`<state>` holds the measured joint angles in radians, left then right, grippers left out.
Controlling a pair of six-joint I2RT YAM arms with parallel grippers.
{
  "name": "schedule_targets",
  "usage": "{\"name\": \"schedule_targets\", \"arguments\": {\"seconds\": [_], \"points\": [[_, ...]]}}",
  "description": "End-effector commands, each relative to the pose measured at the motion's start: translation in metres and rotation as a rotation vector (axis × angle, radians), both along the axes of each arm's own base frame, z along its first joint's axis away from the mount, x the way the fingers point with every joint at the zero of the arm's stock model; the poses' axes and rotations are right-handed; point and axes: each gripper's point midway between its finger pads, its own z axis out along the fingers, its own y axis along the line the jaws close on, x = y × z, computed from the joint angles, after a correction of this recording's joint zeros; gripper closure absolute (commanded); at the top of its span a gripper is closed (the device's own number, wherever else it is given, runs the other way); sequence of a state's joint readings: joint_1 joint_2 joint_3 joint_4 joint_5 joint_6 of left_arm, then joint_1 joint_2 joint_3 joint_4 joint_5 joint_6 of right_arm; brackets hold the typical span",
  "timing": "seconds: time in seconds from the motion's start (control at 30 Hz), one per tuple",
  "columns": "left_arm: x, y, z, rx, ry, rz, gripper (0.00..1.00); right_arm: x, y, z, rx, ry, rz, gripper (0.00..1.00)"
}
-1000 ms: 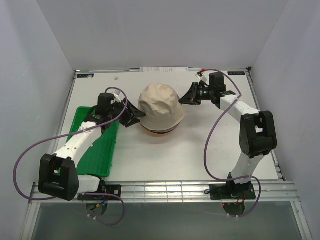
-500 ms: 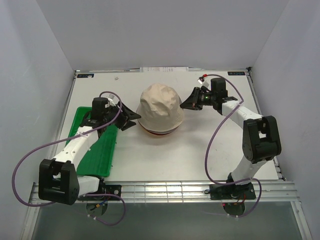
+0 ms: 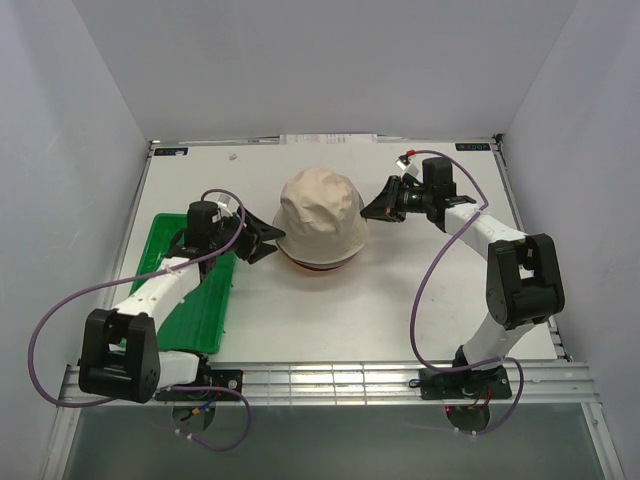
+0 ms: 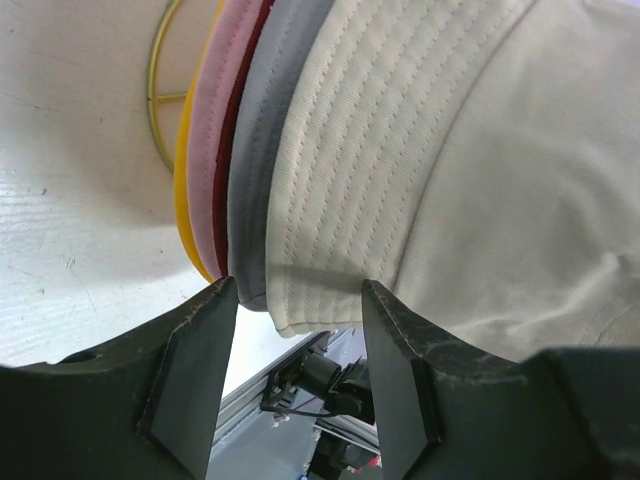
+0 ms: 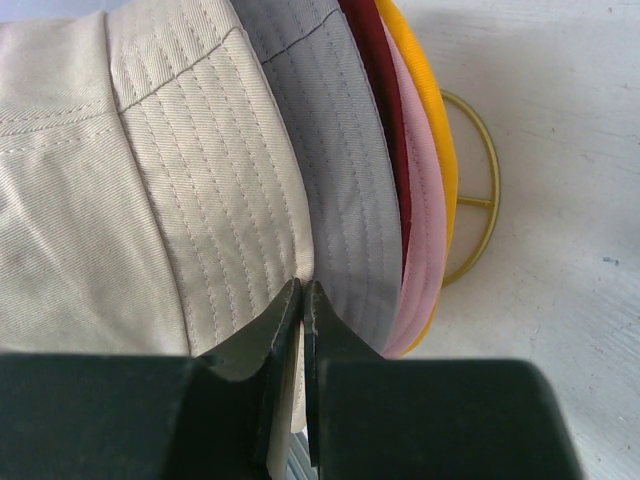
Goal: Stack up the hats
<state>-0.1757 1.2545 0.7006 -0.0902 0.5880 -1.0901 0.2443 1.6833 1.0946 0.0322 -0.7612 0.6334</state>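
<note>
- As seen from above, stacking looks done: the beige bucket hat (image 3: 320,215) tops the pile on the surface (image 3: 300,320); far-edge labels (image 3: 330,139) are unreadable.
- Left wrist: released left claw (image 4: 295,350) flanks its brim; grey hat (image 4: 265,150), dark red hat (image 4: 238,115), pale pink hat (image 4: 208,130), yellow-orange hat (image 4: 183,190) nest beneath.
- Right wrist: clenched right claw (image 5: 302,330) meets that brim; whether it pinches, I cannot tell.

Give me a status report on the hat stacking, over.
Left gripper open at the brims. Right gripper shut at brim of beige hat, pinch unclear. Five hats stacked over wire frame, beige on top. Nothing in the way.
</note>
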Motion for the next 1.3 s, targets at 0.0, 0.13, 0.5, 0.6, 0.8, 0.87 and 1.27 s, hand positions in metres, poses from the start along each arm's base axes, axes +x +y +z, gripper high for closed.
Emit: {"name": "schedule_targets", "arguments": {"seconds": [0.0,0.13,0.5,0.6,0.8,0.87,1.27], "points": [[0.005,-0.002,0.005,-0.036,-0.031,0.004,0.37,-0.007,0.002,0.013,0.017,-0.033,0.018,0.92],[0.014,-0.002,0.009,-0.054,-0.065,0.03,0.38,-0.007,0.002,0.014,0.017,-0.03,0.02,0.92],[0.03,0.0,0.016,-0.055,-0.107,0.066,0.58,-0.009,0.002,0.012,0.018,-0.021,0.023,0.92],[0.032,0.001,0.019,-0.042,-0.116,0.068,0.67,-0.009,0.002,0.011,0.018,-0.02,0.025,0.92],[0.035,0.008,0.02,0.019,-0.124,0.074,0.9,-0.005,0.001,0.014,0.017,-0.029,0.018,0.92],[0.037,0.013,0.02,0.032,-0.13,0.082,0.96,-0.003,0.001,0.016,0.02,-0.034,0.018,0.92],[0.045,0.024,0.02,0.094,-0.123,0.057,1.0,0.018,-0.013,0.045,0.069,-0.063,-0.012,0.7]]}}
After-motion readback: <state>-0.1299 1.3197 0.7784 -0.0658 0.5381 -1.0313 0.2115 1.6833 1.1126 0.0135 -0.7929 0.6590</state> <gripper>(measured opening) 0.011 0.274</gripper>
